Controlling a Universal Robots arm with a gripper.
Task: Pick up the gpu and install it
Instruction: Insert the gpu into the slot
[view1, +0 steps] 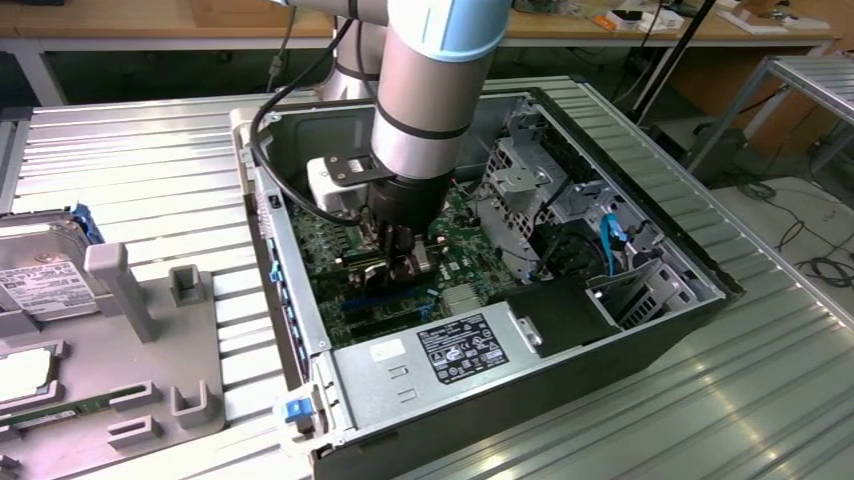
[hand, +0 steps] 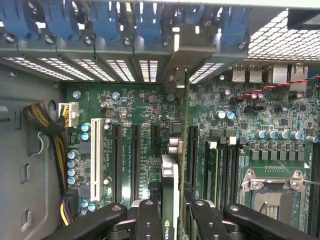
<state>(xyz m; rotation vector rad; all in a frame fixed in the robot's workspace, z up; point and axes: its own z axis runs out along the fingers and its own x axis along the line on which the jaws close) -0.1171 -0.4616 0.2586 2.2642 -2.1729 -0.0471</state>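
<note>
A: What's the arm doing inside the computer case (view1: 694, 300)?

B: Its claw (view1: 400, 262) is down over the green motherboard (hand: 135, 110), clamped on the gpu (hand: 171, 190). The wrist view has the card edge-on between the black fingers (hand: 150, 220): a thin green board with a black shroud, upright, its silver bracket (hand: 192, 47) up against the case's perforated rear wall.

A: Is it in a slot?

B: Hard to make out. Its lower edge runs along the motherboard between the long black slots (hand: 135, 155), well away from the white one (hand: 95, 160), but I can't tell whether it's seated.

A: Anything else near the case?

B: A ribbed metal table (view1: 147, 170) under it. On the exterior view's left of the case, a grey plastic holder (view1: 174, 330) with a silver boxy hard drive (view1: 47, 275), cut off at the edge, and a narrow green memory stick (view1: 60, 410). Inside the case, a boxy power supply (view1: 454, 350) with a black label and a blue cable (view1: 614, 240). The arm's thick grey sleeve (view1: 427, 100) hides much of the board.
</note>
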